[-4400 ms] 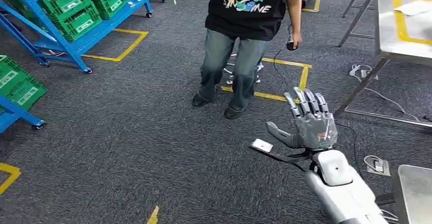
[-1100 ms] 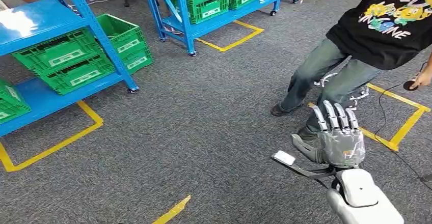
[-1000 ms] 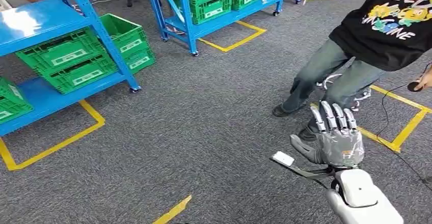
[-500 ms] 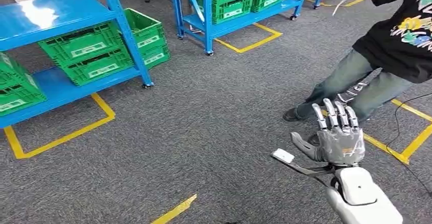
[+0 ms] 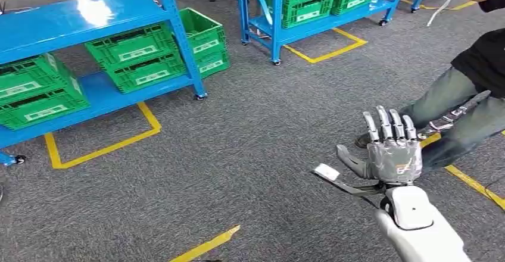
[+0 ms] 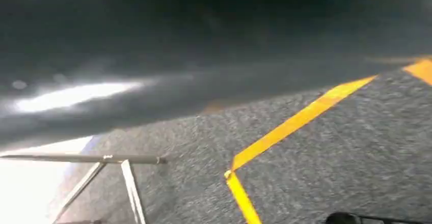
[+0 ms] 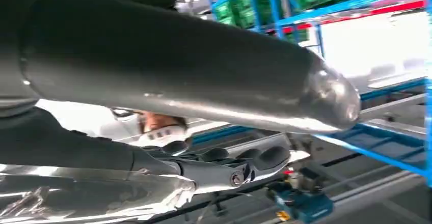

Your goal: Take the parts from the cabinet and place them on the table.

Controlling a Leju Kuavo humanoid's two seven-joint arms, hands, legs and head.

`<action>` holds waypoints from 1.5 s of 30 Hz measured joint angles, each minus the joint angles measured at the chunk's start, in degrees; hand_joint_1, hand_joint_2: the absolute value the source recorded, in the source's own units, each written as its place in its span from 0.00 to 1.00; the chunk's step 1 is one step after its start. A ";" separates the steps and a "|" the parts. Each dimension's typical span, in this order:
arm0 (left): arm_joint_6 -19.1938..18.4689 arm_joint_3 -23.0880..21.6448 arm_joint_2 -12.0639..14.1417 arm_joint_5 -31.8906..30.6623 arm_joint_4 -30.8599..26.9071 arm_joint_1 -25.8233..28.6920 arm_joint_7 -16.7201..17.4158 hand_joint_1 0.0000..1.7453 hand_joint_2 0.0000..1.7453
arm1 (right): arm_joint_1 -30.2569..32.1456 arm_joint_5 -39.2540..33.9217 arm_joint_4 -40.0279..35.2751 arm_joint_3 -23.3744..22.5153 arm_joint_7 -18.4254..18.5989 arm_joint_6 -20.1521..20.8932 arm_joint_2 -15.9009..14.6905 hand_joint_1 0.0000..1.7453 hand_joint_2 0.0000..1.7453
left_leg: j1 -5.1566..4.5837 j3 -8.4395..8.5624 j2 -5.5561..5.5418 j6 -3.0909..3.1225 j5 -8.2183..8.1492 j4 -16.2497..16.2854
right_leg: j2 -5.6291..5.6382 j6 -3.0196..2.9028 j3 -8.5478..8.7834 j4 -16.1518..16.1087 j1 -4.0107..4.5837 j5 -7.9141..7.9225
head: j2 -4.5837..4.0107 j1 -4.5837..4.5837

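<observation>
View swung toward blue cabinet [image 5: 101, 18], green crates [image 5: 134, 56] nearer; right hand [image 5: 390, 152] spread wide, empty; left hand untellable.

Green plastic crates [image 5: 137, 58] sit on the blue metal shelving rack [image 5: 77, 18] at ten o'clock; a person's jeans-clad legs [image 5: 458, 116] stand at three o'clock.
</observation>
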 joint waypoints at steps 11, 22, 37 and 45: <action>0.26 0.02 0.57 0.09 0.00 -0.38 0.22 0.00 0.00 | -1.48 0.02 1.12 1.68 1.11 0.00 -0.11 0.00 0.00 | -0.43 7.27 0.43 3.28 5.76 -15.54 | 2.69 2.26 -3.83 10.09 0.21 -6.64 | 0.00 0.66; 0.20 0.02 0.48 0.20 0.00 0.04 0.22 0.00 0.00 | -1.47 0.04 2.49 2.58 1.33 0.00 -0.13 0.00 0.00 | 0.08 6.10 -7.24 1.17 6.12 -14.65 | 7.28 2.11 -0.29 0.72 -0.42 -0.35 | 0.00 0.53; -0.15 0.02 0.55 -0.37 0.00 -0.14 0.17 0.00 0.00 | -1.08 0.04 3.12 2.71 1.31 0.00 -0.13 0.00 0.00 | -1.03 5.95 3.05 2.13 5.34 -13.92 | -2.65 1.63 1.39 0.01 0.61 -1.52 | 0.00 -0.04; -0.15 0.02 0.22 -0.37 0.00 -0.31 0.17 0.00 0.00 | -0.25 0.09 3.56 2.54 1.25 0.00 -0.26 0.00 0.00 | -0.35 6.79 -0.84 3.34 5.85 -15.02 | 3.19 3.15 -8.15 17.21 0.12 -7.59 | 0.00 0.46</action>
